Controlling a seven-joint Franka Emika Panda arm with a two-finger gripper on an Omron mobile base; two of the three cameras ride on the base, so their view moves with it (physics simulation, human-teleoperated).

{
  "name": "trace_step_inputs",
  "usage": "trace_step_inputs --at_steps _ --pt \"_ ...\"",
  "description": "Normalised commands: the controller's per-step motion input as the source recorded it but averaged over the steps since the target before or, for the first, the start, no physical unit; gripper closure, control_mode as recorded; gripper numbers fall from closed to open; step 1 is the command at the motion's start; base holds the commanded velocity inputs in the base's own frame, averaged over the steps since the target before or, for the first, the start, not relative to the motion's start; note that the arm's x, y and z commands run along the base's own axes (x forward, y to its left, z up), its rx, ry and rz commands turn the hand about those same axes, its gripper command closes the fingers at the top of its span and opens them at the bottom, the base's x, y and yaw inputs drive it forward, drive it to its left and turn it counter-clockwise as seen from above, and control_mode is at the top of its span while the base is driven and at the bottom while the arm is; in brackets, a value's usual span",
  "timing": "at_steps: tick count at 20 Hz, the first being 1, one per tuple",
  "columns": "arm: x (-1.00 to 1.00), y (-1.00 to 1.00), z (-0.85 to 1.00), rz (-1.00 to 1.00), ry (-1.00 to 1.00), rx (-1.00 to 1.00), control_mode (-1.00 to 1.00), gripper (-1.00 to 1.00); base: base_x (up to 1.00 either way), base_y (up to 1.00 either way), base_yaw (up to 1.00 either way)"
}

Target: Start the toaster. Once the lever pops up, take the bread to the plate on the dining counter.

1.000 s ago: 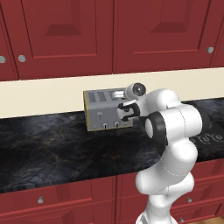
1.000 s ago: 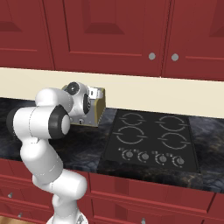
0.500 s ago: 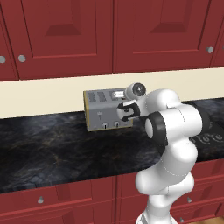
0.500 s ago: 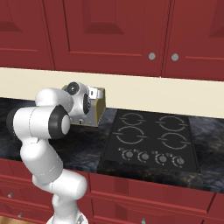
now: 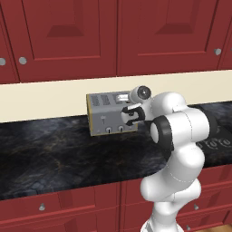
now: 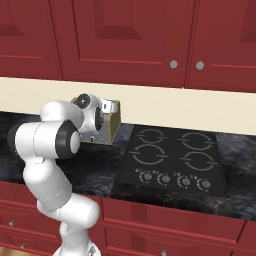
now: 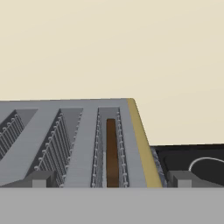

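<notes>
1. Left base view: nothing has changed over the last second, so this reads as waiting on the pop-up. The boxy silver-grey metal toaster (image 5: 108, 114) with brassy edges sits on the black marbled stone countertop (image 5: 54, 154) against the cream wall. The hand (image 5: 129, 115) stays parked at the toaster's right front, where the lever sits; the lever itself is hidden.
2. Right base view: the white arm covers most of the toaster (image 6: 111, 120). A flat black four-ring hob (image 6: 172, 160) lies just beside it.
3. Hand view: the fingertips (image 7: 41, 178) stand wide apart, holding nothing. The thin dark brown bread slice (image 7: 111, 151) sits deep in the rightmost wire-lined slot, so not popped yet.
</notes>
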Motion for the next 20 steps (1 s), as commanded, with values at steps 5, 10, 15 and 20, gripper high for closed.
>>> trace_step_inputs --at_steps 5,10,15,20 --pt "0.00 0.00 0.00 0.00 0.00 0.00 -1.00 -1.00 0.00 0.00 0.00" --pt "0.00 0.00 0.00 0.00 0.00 0.00 -1.00 -1.00 0.00 0.00 0.00" --pt "0.00 0.00 0.00 0.00 0.00 0.00 -1.00 -1.00 0.00 0.00 0.00" --pt "0.00 0.00 0.00 0.00 0.00 0.00 -1.00 -1.00 0.00 0.00 0.00"
